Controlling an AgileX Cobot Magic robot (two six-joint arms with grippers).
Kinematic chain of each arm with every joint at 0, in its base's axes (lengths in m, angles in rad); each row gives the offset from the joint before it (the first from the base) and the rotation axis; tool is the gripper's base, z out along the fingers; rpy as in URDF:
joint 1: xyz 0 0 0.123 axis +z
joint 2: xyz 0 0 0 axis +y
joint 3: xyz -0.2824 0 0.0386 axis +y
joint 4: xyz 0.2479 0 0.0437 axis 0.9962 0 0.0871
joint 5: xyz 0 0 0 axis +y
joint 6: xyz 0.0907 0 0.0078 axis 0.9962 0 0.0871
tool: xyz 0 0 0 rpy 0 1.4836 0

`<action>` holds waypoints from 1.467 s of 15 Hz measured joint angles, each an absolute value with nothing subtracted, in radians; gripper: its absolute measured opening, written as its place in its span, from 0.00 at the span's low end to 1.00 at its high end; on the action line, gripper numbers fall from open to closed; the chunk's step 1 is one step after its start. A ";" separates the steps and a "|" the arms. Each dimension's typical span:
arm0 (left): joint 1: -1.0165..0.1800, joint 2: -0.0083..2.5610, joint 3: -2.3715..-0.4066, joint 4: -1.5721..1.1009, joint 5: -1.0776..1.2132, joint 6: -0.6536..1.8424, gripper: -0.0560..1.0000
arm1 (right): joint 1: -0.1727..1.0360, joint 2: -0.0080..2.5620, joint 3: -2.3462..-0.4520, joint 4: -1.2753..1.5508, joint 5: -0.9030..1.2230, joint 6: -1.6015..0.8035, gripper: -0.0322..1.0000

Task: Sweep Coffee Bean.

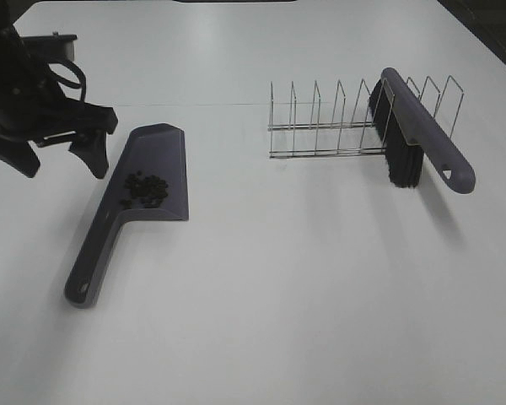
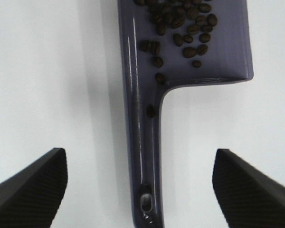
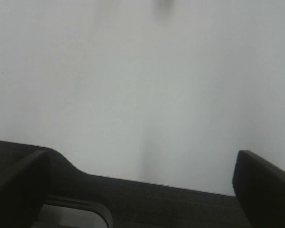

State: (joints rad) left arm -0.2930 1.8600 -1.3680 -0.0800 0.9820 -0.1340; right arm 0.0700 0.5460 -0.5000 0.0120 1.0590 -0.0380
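We observed the coffee beans [image 1: 144, 189] lying in the dustpan [image 1: 164, 143]; both the left gripper [image 1: 91, 150] and the right gripper [image 3: 142, 190] had jaws apart, holding nothing.

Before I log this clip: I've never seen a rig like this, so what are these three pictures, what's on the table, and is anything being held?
This is a two-armed robot; each arm ends in a two-fingered gripper. One picture comes from a camera mounted high above the white table; the other two come from cameras on the arms' wrists.

On the table lies a dark purple dustpan with the coffee beans piled in its tray, one bean in the handle groove. To the right stands a wire rack with a hand brush resting in it, bristles down.

The left gripper is beside the dustpan, open, holding nothing. The right gripper appears only in its own wrist picture, open and empty over bare table.
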 joint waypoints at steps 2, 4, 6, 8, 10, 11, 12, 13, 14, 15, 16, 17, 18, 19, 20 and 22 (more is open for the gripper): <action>-0.293 1.765 -1.368 0.000 1.042 -0.140 0.78 | 0.070 0.432 -0.464 0.017 1.090 -0.041 0.93; -0.271 1.716 -1.368 0.056 1.085 -0.148 0.78 | 0.070 0.360 -0.461 0.021 1.101 -0.041 0.93; -0.231 1.689 -1.368 0.062 1.131 -0.147 0.77 | 0.070 0.314 -0.460 0.021 1.105 -0.041 0.93; -0.186 1.643 -1.362 0.073 1.199 -0.114 0.77 | 0.070 0.282 -0.460 0.022 1.106 -0.041 0.93; -0.175 1.523 -1.290 0.093 1.213 -0.100 0.77 | 0.074 0.271 -0.460 0.022 1.107 -0.041 0.93; -0.174 1.463 -1.244 0.098 1.211 -0.101 0.77 | 0.093 0.271 -0.460 0.022 1.107 -0.041 0.93; -0.174 1.400 -1.194 0.104 1.207 -0.102 0.77 | 0.127 0.271 -0.460 0.022 1.107 -0.041 0.93; -0.173 1.337 -1.134 0.106 1.200 -0.102 0.77 | 0.160 0.271 -0.460 0.022 1.107 -0.041 0.93; -0.173 1.266 -1.068 0.103 1.196 -0.105 0.77 | 0.189 0.271 -0.460 0.022 1.107 -0.041 0.93; -0.173 1.189 -1.007 0.102 1.196 -0.105 0.77 | 0.209 0.271 -0.460 0.022 1.107 -0.041 0.93; -0.173 1.156 -0.980 0.102 1.196 -0.105 0.77 | 0.214 0.271 -0.460 0.022 1.107 -0.041 0.93; -0.173 1.069 -0.914 0.098 1.197 -0.105 0.77 | 0.217 0.271 -0.460 0.022 1.107 -0.041 0.93; -0.173 0.981 -0.853 0.094 1.197 -0.105 0.77 | 0.217 0.271 -0.460 0.022 1.107 -0.041 0.93; -0.173 0.877 -0.802 0.088 1.198 -0.105 0.77 | 0.217 0.271 -0.460 0.022 1.107 -0.041 0.93; -0.173 0.724 -0.740 0.077 1.199 -0.101 0.77 | 0.217 0.271 -0.460 0.022 1.107 -0.041 0.93; -0.173 0.520 -0.687 0.062 1.201 -0.081 0.77 | 0.217 0.271 -0.460 0.022 1.107 -0.041 0.93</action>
State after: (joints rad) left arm -0.1730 0.5200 -0.6870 0.0620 1.2010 -0.0810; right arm 0.2170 0.2710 -0.4600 0.0220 1.1070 -0.0410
